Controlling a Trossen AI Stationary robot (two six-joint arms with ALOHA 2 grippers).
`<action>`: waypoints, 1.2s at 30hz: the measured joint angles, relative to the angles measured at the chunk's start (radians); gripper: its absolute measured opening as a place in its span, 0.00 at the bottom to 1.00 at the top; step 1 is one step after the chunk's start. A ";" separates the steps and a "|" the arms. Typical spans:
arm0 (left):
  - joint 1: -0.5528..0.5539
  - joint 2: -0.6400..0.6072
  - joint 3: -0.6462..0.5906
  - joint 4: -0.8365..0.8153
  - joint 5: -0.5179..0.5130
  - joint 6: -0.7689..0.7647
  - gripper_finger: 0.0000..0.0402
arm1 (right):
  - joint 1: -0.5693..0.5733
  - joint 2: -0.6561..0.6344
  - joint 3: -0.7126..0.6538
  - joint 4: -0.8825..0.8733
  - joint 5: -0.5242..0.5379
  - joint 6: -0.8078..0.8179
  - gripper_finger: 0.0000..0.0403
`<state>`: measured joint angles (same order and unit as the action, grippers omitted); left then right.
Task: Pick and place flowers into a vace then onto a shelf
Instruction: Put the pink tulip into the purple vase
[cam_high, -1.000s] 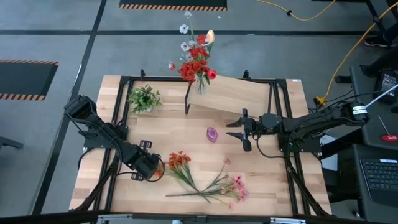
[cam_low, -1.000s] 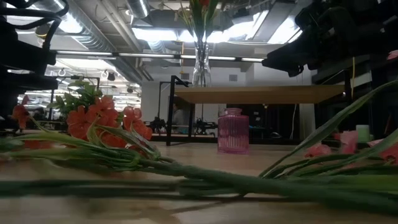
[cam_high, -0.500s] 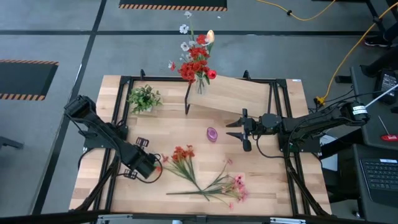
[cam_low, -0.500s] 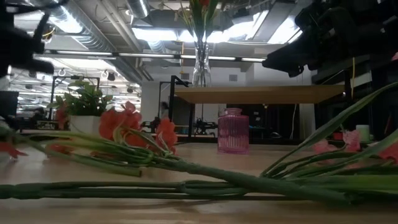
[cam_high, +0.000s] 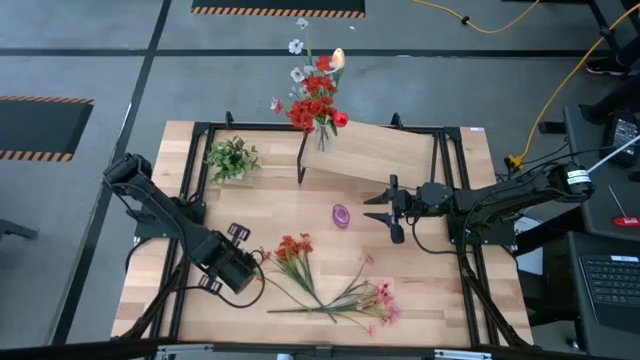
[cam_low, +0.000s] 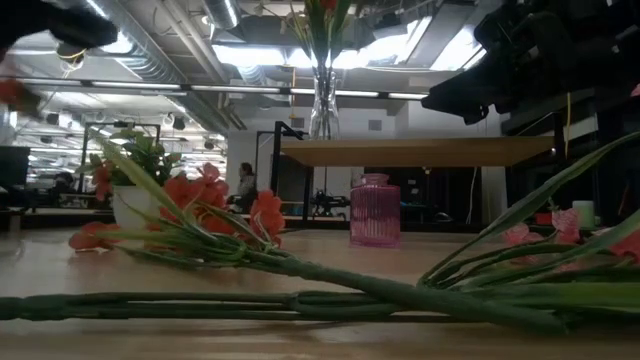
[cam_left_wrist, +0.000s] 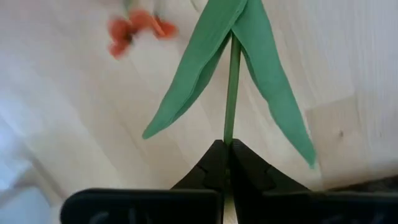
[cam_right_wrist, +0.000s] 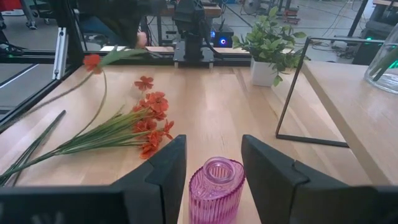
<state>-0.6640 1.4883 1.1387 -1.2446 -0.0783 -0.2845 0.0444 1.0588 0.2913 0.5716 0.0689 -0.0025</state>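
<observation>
My left gripper hangs above the table's near left part, pointing down, shut on one green-stalked flower with an orange bloom. To its right, loose orange flowers and pink flowers lie flat on the tabletop. A small pink ribbed vase stands upright mid-table. My right gripper hovers level and open, just right of that vase, touching nothing. The shelf at the far side carries a clear glass vase full of flowers. My left gripper pinches the thin green stalk between its two fingertips, just short of where two long leaves branch off. The fingers come from above, pointing down. The stem is lifted, its orange bloom in the air; whether its other end touches the table is hidden.
A green leafy plant in a white pot stands at the far left. The shelf's thin black legs rise beside the pink vase. Black frame rails run along both table sides. A person shows in the room behind.
My left gripper has risen from the table at the near left and rolled a little, carrying one orange-bloomed stem up with it. The orange bunch has slid slightly toward the right and far side and now lies still.
</observation>
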 joint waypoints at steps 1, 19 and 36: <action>0.000 0.000 0.012 0.002 -0.017 0.011 0.01 | 0.000 0.000 0.000 0.000 0.000 0.000 0.39; 0.086 0.000 0.170 -0.001 -0.311 0.319 0.01 | 0.000 0.000 0.000 0.010 0.000 0.002 0.39; 0.235 0.000 0.216 0.070 -0.438 0.497 0.01 | 0.000 0.000 0.000 0.008 0.000 0.002 0.39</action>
<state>-0.4289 1.4883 1.3551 -1.1746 -0.5166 0.2123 0.0444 1.0588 0.2913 0.5792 0.0685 -0.0005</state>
